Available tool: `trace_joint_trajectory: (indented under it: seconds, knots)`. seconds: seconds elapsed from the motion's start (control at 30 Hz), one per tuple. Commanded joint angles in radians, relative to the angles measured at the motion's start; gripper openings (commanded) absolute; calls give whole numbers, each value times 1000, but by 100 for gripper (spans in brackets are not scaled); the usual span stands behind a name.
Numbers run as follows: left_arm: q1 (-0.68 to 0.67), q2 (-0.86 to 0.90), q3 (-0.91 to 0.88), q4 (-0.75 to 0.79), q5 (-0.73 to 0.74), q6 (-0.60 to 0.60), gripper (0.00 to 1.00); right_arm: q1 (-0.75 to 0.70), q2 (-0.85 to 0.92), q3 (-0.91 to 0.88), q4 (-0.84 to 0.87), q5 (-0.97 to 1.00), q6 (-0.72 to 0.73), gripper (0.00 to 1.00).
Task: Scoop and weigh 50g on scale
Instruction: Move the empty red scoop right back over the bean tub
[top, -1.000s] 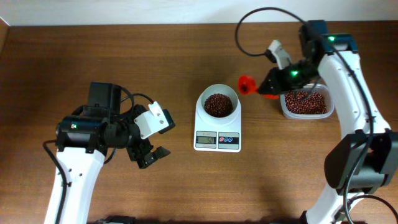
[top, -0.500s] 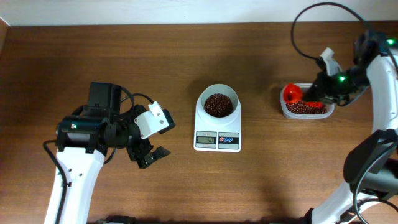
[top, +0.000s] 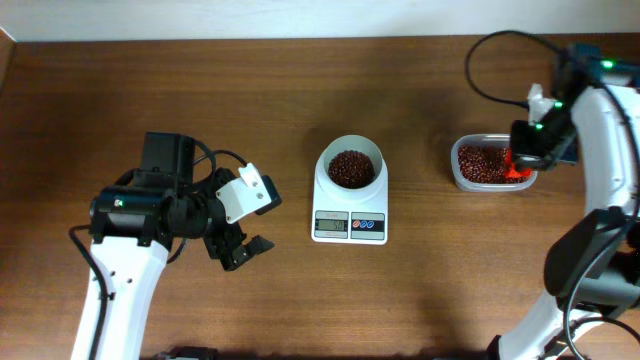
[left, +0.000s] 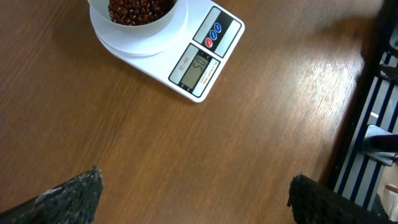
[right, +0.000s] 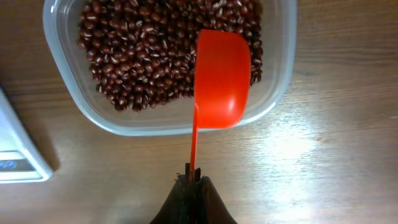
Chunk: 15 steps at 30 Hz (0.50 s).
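Note:
The white scale stands mid-table, and its round bowl holds red beans. The left wrist view shows the scale with its display lit and the bowl at the top edge. My right gripper is shut on the thin handle of a red scoop. The scoop's cup hangs over the near right corner of the clear tub of beans, and no beans show on it. In the overhead view the right gripper is above the tub's right end. My left gripper stands open and empty, left of the scale.
The clear tub of red beans sits to the right of the scale. A corner of the scale shows at the left of the right wrist view. A black cable loops above the right arm. Bare wood lies beneath the left gripper.
The right arm has carried the red scoop from beside the scale's bowl rightward to the tub. The left arm has not moved.

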Motion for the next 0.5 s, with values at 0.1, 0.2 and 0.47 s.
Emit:
trace_joint_trajectory:
  seconds: [0.1, 0.2, 0.47]
  knots:
    - [6, -2, 16, -1, 3, -5, 99, 116, -19, 24, 33, 264, 46, 4]
    - [6, -2, 16, -1, 3, -6, 99, 132, -19, 24, 33, 301, 87, 4]
    - [6, -2, 16, -1, 3, -6, 99, 134, -54, 67, 27, 318, 194, 4]
